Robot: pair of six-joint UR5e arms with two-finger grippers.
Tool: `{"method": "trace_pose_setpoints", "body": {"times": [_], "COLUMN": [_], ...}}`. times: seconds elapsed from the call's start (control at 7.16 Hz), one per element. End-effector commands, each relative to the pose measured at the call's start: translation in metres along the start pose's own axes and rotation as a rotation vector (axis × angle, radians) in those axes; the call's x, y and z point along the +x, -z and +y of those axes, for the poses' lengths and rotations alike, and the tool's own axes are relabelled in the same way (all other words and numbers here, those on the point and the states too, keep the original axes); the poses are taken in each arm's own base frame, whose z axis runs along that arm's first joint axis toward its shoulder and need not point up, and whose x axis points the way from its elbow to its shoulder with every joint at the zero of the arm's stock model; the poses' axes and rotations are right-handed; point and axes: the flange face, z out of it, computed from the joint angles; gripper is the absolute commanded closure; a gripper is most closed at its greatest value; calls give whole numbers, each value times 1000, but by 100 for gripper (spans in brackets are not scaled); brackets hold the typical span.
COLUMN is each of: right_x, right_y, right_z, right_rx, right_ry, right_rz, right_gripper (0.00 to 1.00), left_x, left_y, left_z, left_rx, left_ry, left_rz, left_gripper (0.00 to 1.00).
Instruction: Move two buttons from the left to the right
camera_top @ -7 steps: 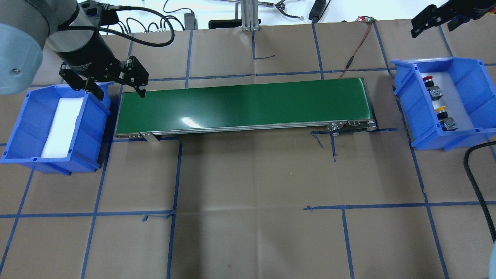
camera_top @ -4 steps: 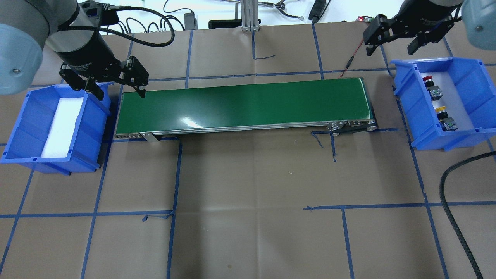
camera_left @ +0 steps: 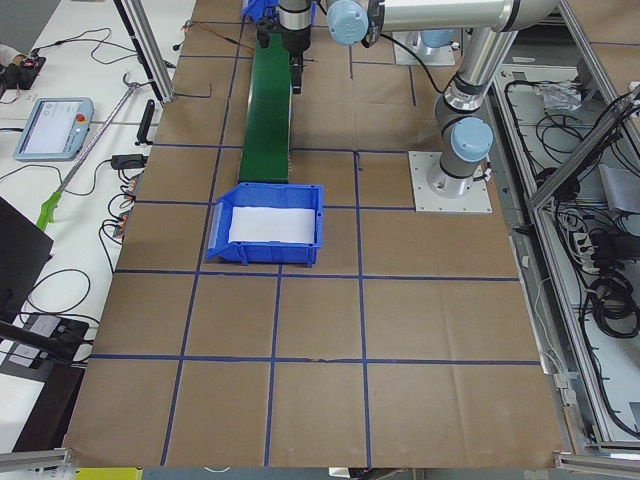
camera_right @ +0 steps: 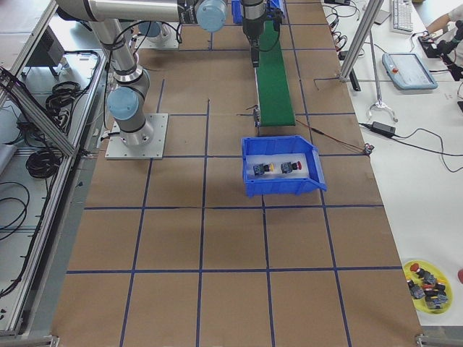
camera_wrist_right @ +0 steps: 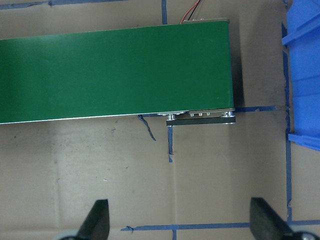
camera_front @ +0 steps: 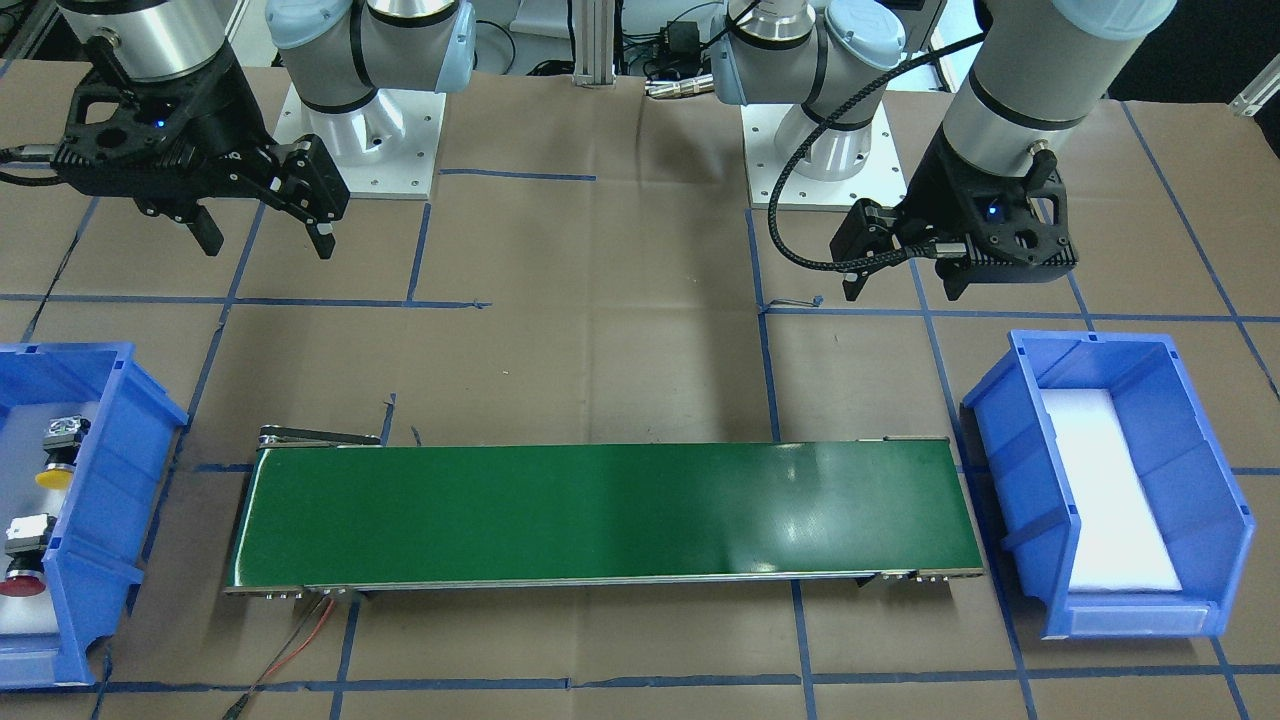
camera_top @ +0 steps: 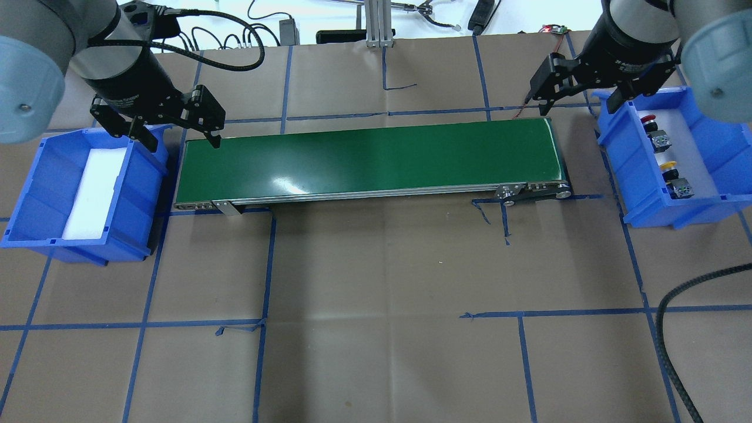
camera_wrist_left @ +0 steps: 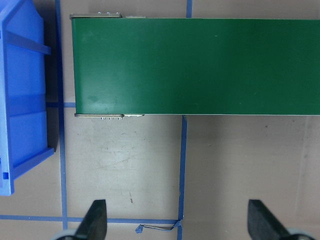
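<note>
The red button [camera_top: 648,121] and the yellow button [camera_top: 668,167] lie on their sides in the blue right bin [camera_top: 714,120]. They also show in the front view, red [camera_front: 21,584] and yellow [camera_front: 54,477], and in the right side view [camera_right: 277,168]. My right gripper [camera_top: 577,107] is open and empty, hovering between the conveyor's right end and that bin; its fingers [camera_wrist_right: 98,219] frame bare paper. My left gripper [camera_top: 182,141] is open and empty above the conveyor's left end, beside the left bin [camera_top: 35,194].
A green conveyor belt [camera_top: 370,155] runs across the table between the two bins. The left bin holds only a white foam pad [camera_top: 94,194]. A red wire [camera_top: 537,76] leads from the conveyor's far right corner. A black cable [camera_top: 667,329] hangs at the right.
My right arm has swung in from the far right corner toward the conveyor's right end, gripper still open. My left arm has not moved. The buttons lie where they were.
</note>
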Motion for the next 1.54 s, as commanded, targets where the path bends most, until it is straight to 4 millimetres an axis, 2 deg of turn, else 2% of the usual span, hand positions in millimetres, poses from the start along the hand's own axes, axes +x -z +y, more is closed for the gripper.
{"method": "trace_pose_setpoints", "body": {"times": [0.0,0.98,1.4], "right_x": [-1,-1,-1], "right_y": [-1,-5,4], "right_z": [3,0,4], "right_rx": [-11,-20,-2], "right_ry": [-9,7,9], "right_rz": [-3,-3,0], "right_gripper": [0,0,0], "left_x": [0,0,0], "left_y": [0,0,0], "left_z": [0,0,0], "left_rx": [1,1,1], "left_ry": [-2,-2,-2], "left_rz": [1,0,0], "left_gripper": [1,1,1]}}
